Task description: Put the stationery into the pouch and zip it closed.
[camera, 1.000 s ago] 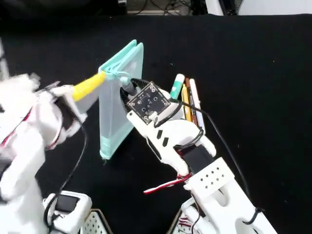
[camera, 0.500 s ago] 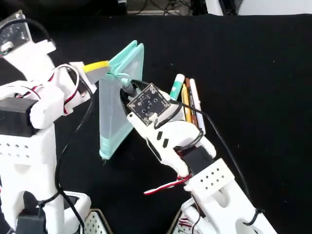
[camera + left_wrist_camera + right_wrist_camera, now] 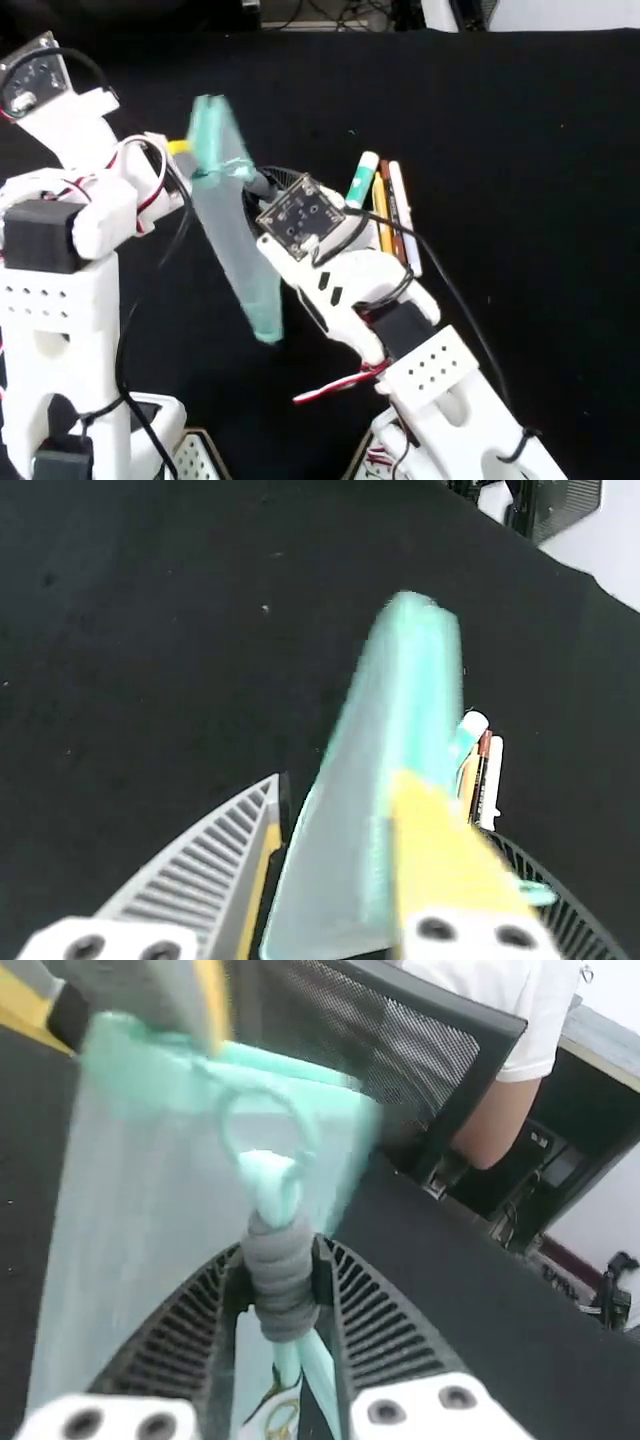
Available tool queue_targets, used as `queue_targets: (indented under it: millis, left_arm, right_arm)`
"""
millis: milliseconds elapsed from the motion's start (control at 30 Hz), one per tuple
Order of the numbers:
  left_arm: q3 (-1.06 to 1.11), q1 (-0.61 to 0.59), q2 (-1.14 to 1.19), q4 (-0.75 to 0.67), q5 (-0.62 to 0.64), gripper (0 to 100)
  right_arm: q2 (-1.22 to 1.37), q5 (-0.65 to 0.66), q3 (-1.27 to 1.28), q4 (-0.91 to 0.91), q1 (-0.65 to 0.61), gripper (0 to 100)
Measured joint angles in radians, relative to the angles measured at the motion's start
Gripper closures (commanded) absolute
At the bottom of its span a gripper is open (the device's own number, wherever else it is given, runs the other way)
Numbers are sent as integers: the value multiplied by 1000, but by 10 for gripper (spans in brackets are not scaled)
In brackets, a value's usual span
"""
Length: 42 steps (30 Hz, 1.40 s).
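A black cloth (image 3: 520,150) covered the table; above it the pouch (image 3: 235,240) hung tilted between the arms, the pens (image 3: 385,205) lying beside the right arm. From the left wrist, the left gripper (image 3: 350,820) stood open around the pouch's edge. From the right wrist, the right gripper (image 3: 281,1260) pinched the zip pull (image 3: 270,1190); drawing it straight along the zip, against a steady left hold, seemed best.

We are seeing bright, even light falling from above, and the black cloth (image 3: 520,150) is soaking it up. At the left gripper (image 3: 340,790) the pouch (image 3: 410,670) is showing smeared, pale and glowing (the wall (image 3: 600,1200) far beyond the right gripper (image 3: 280,1295) is glaring white).
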Motion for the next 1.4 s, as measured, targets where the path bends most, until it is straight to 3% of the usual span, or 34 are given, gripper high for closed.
queue_targets:
  millis: [200, 533, 800, 1000, 1200, 1400]
  left_arm:
    - [0, 2, 3, 0, 0, 918]
    - [14, 2, 8, -129, -37, 916]
    - [31, 2, 8, -170, -48, 916]
    - [35, 11, 8, -259, -84, 916]
    - [35, 68, 9, -278, -123, 914]
    - [29, 72, -46, -212, -121, 767]
  right_arm:
    - [2, 11, 20, -89, 0, 986]
    - [5, 172, 21, -109, 2, 986]
    - [-5, 176, 2, 37, 2, 986]
    - [0, 166, 2, -11, 3, 986]
    - [52, 60, -103, -52, 61, 986]
    - [207, 49, -210, -55, 83, 986]
